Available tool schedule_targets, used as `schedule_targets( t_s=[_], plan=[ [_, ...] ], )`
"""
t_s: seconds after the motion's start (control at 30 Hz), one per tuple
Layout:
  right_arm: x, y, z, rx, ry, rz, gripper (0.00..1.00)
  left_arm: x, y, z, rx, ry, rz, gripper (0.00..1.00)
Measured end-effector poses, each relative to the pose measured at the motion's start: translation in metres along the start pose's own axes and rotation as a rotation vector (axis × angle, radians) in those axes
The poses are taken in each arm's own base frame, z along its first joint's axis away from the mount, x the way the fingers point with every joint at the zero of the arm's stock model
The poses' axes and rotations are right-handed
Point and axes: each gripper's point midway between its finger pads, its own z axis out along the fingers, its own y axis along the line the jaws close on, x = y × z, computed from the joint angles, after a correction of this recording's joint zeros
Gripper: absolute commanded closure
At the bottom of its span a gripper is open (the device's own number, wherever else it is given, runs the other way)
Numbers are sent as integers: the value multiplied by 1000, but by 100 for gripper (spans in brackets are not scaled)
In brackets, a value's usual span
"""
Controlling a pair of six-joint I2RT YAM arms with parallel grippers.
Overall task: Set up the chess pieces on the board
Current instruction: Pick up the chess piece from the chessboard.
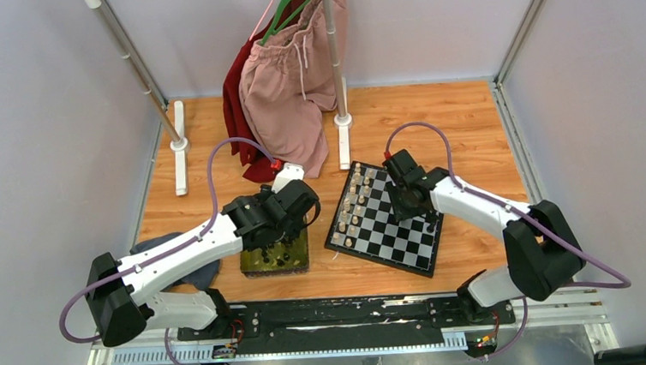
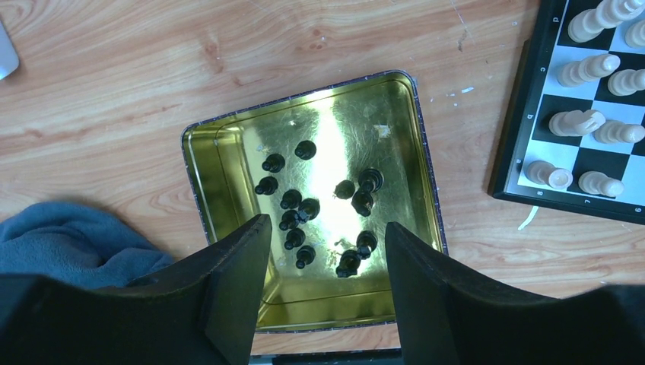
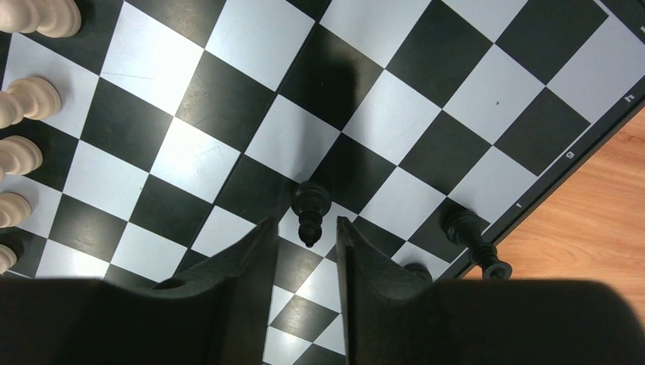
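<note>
- Far left: a blue cloth is bunched up on the wooden table, just beside the tray.
- The left gripper hangs over a shiny yellow-green tray. Its fingers are spread wide with nothing between them, so it's holding nothing.
- Inside the tray there's a loose bunch of black chess pieces, a dozen or so, scattered around the middle.
- Behind the tray, pink and dark red clothes hang from a rail at the back.
- Right of the tray, near it but not touching, is the board, turned at an angle to the table edge.
- The cream pieces stand in two rows along the board's left side.
- The right gripper is low over the right half of the board. Its fingers sit close on either side of one black piece, but there's a sliver of gap on both sides, so it's partly open and not pinching it.
- Whether that piece is upright or tilted is hard to call from above.
- Further right, another black one seems to lie across the board's border, its end over the wood.
- A third peeks out next to the right finger.
</note>
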Motion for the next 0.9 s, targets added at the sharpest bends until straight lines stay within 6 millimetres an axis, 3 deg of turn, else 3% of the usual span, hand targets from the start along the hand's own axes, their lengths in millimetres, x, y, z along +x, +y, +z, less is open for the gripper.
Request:
schedule_targets(
  t_s=[0.43,0.63,0.9],
  plan=[
    [-9,3,2,-2,-9,2,84,2,3,2,-7,6,9,39],
    [-14,4,0,-3,-18,2,100,5,6,4,-15,13,11,39],
    [-28,0,-12,16,-46,6,100,6,6,4,-17,16,14,39]
  ],
)
